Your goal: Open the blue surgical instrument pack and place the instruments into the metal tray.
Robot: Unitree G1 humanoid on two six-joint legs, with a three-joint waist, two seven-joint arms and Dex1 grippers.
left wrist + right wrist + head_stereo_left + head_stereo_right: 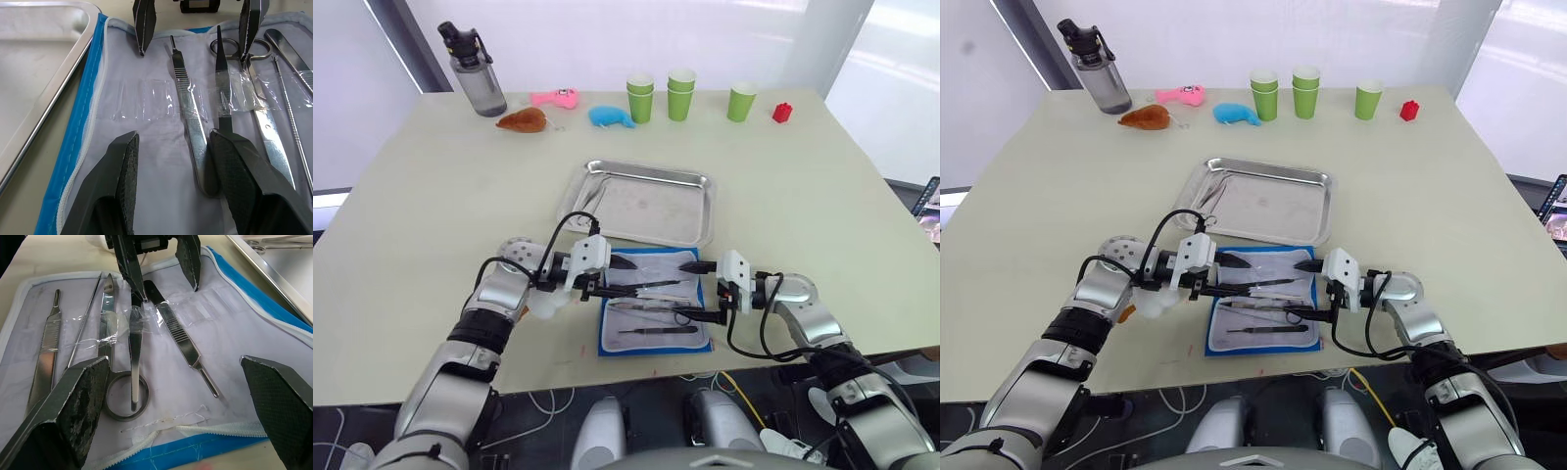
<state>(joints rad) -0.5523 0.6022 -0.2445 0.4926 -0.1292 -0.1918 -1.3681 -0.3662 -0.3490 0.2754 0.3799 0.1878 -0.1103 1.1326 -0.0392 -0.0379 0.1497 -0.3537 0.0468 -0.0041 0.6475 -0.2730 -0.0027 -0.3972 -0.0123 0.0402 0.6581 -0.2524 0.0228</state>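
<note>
Blue surgical instrument pack (pixel 654 311) lies open just below metal tray (pixel 646 204), instruments (pixel 134 340) in pockets. Left gripper (pixel 615 275) & right gripper (pixel 703 290) level, facing each other over lining; both spread, empty.

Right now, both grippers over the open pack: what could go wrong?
1. Left gripper and right gripper face each other, open, over the same instruments; fingers could collide.
2. Instruments sit under clear pocket straps; a lift may drag the blue pack along.
3. Metal tray rim is close; a swing could clip it.
</note>
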